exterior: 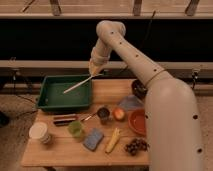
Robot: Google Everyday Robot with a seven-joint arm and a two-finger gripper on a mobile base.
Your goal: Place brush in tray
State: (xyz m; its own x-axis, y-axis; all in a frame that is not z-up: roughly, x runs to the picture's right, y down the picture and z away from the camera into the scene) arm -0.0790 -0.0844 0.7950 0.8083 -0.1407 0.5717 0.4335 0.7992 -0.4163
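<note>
The arm [150, 75] is cream-white — thick, rounded segments dotted with small dark holes — narrowing to the gripper [93, 70] above the tray's far edge.
</note>
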